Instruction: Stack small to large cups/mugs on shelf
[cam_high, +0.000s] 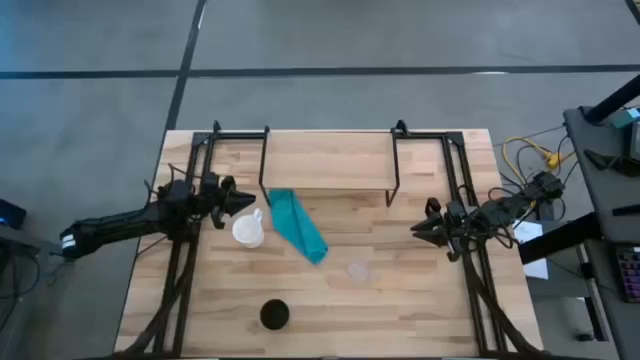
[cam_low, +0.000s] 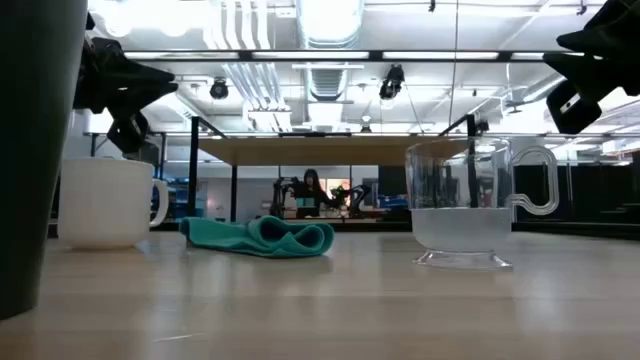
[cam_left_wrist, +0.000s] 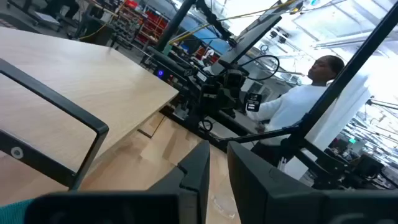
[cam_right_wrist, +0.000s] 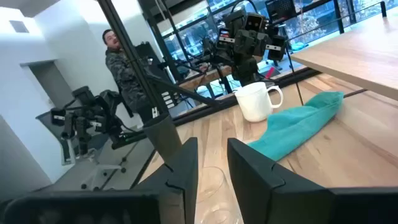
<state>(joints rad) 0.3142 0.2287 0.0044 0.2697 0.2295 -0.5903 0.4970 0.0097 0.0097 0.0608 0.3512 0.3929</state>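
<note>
The white handled mug (cam_high: 248, 229) stands on the table just near-side of my left gripper (cam_high: 248, 203), which hovers shut and touches nothing. The small clear glass cup (cam_high: 359, 270) stands mid-table, left of and nearer than my right gripper (cam_high: 416, 230), which is also shut and free. In the right wrist view, the glass cup (cam_right_wrist: 211, 186) shows low beyond that gripper (cam_right_wrist: 211, 165). The black cylindrical cup (cam_high: 274, 315) stands upright by the near edge. The shelf (cam_high: 328, 160), a light-wood board on black legs, stands at the middle of the table's far edge.
A crumpled teal cloth (cam_high: 298, 225) lies on the table between the mug and the glass cup, reaching under the shelf's front edge. Black frame rails (cam_high: 180, 270) run along both table sides. People (cam_left_wrist: 298, 99) are in the room beyond the table.
</note>
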